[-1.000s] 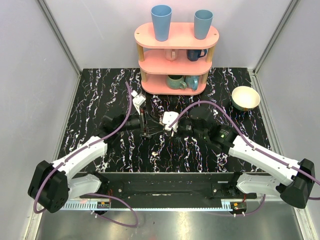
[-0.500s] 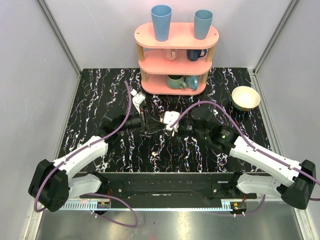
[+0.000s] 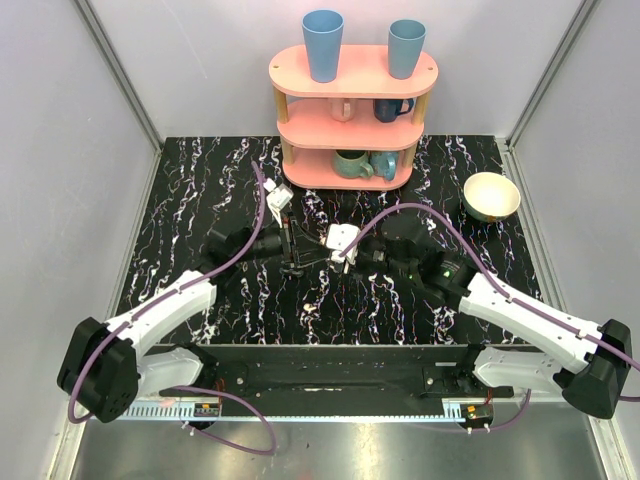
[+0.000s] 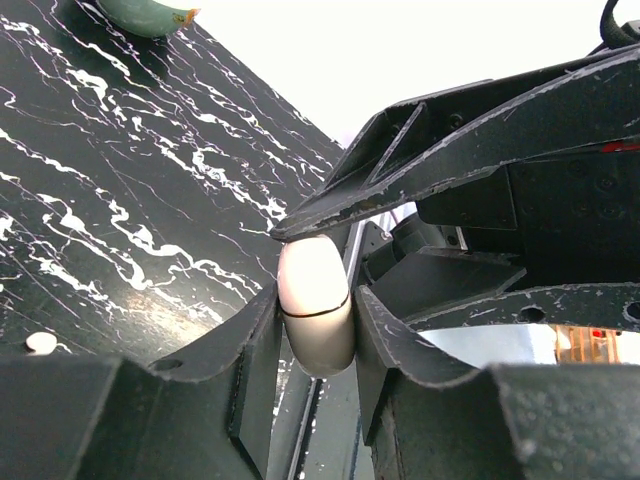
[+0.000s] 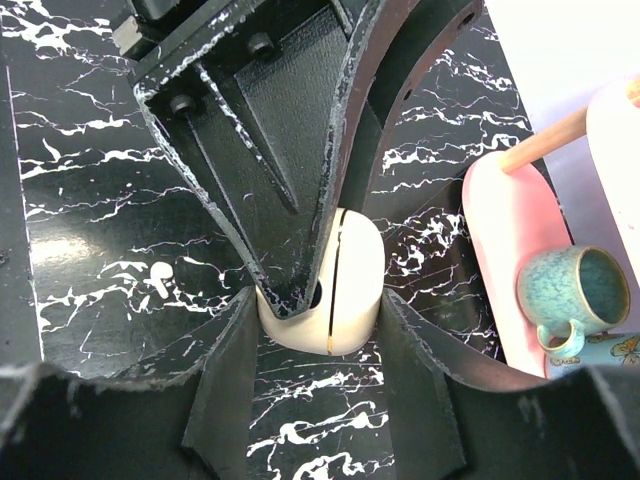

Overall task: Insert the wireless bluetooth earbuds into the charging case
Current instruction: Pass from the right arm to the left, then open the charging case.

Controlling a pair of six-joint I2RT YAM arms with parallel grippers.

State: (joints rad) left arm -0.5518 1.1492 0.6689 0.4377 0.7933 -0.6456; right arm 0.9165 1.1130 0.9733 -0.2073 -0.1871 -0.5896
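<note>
Two grippers pinched the charging case (image 4: 314, 305) mid-bench, away from every edge: left gripper (image 4: 316, 345) and right gripper (image 5: 321, 338) each clamped its sides (seam apparently closed). Unequal squeezing could pop the smooth case loose.

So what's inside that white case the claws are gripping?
Nothing inside shows: the charging case looks shut, only a thin seam visible, gripped by the left claw and right claw. A small white piece, probably an earbud, lies outside on the table.
</note>
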